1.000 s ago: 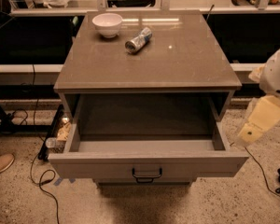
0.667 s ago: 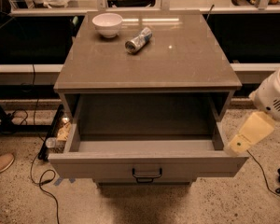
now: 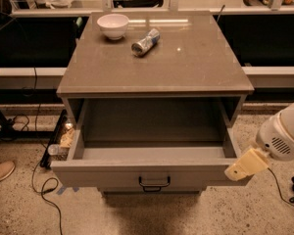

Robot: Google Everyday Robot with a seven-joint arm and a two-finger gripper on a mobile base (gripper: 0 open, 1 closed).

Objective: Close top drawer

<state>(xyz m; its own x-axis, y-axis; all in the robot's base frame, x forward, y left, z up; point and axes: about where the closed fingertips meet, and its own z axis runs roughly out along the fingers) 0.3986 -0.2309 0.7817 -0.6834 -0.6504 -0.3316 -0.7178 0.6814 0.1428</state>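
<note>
The top drawer is pulled far out of the grey-brown cabinet. Its deep box is empty. Its flat front panel has a small dark handle at the centre. My gripper is cream-coloured and sits at the drawer's front right corner, in front of the panel's right end. The white arm reaches in from the right edge. The lower drawers are hidden below the open drawer.
The cabinet top holds a white bowl and a crushed can lying on its side. Cables and small items lie on the floor at the left. A shoe shows at the far left.
My gripper has moved down and to the left, from beside the cabinet to the drawer's front right corner. The drawer has not moved.
</note>
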